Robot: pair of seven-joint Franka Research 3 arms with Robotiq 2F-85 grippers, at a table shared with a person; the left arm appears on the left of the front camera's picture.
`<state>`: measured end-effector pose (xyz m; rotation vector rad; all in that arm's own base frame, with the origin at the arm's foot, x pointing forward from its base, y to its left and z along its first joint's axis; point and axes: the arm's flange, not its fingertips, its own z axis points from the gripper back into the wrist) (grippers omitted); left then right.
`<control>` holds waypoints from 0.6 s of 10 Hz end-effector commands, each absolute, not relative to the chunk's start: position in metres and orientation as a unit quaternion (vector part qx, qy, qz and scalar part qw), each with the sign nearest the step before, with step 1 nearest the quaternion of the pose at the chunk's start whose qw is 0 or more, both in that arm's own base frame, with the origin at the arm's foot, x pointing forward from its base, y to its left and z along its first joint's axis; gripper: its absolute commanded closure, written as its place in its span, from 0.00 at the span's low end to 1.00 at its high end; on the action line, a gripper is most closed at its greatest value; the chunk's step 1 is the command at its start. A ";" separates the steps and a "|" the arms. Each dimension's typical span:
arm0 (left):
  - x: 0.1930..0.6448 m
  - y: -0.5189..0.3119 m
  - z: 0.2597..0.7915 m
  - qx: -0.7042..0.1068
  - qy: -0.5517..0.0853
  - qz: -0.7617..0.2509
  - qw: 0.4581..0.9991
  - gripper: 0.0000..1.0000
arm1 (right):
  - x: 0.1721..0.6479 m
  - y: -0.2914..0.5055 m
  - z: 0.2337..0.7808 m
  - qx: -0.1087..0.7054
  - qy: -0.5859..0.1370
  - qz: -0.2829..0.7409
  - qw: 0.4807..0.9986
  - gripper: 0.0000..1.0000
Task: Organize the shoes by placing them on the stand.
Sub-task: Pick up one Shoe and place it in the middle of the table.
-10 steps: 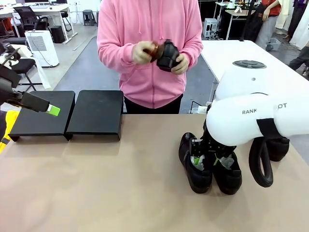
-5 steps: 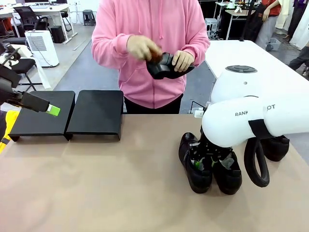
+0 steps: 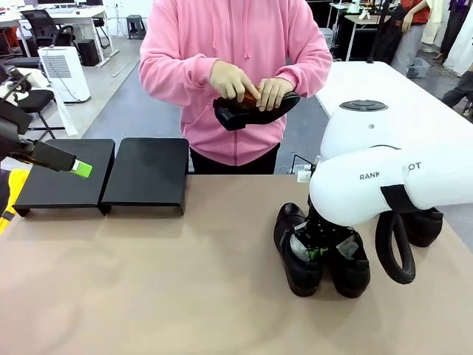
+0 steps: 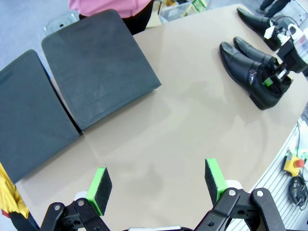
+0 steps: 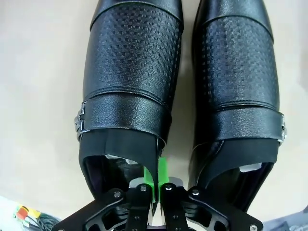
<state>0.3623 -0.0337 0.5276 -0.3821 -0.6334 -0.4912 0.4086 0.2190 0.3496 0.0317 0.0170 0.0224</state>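
Open tabletop (image 3: 185, 281) lies between the bare-topped stand (image 3: 144, 174) and the two shoes (image 3: 301, 279), which the right arm (image 3: 384, 181) overhangs.

Right arm (image 3: 384, 177): white rounded casing, grey lettering, black band, thick looped black cable (image 3: 392, 255). Left gripper (image 4: 158, 185): black linkage fingers, silver pivot screws, green pads (image 4: 101, 190). Person (image 3: 236, 126): pink long-sleeved zip hoodie (image 3: 185, 44), ribbed cuffs.

Room | you see grey floor (image 3: 140, 103) past the worktop's (image 3: 185, 281) far edge | white floor unit (image 3: 65, 70), black office chair (image 3: 41, 26) off its far-left corner | white table (image 3: 369, 78) off its far-right corner
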 end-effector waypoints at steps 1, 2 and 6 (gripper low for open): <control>0.362 -0.031 0.527 -0.192 -0.308 -0.245 0.899 0.00 | 0.413 0.229 0.348 0.005 0.023 0.009 1.000 1.00; 0.362 -0.031 0.527 -0.192 -0.308 -0.245 0.899 0.00 | 0.406 0.232 0.362 0.017 0.012 0.000 1.000 1.00; 0.362 -0.031 0.527 -0.192 -0.308 -0.245 0.899 0.00 | 0.337 0.277 0.441 0.087 -0.075 0.040 0.993 1.00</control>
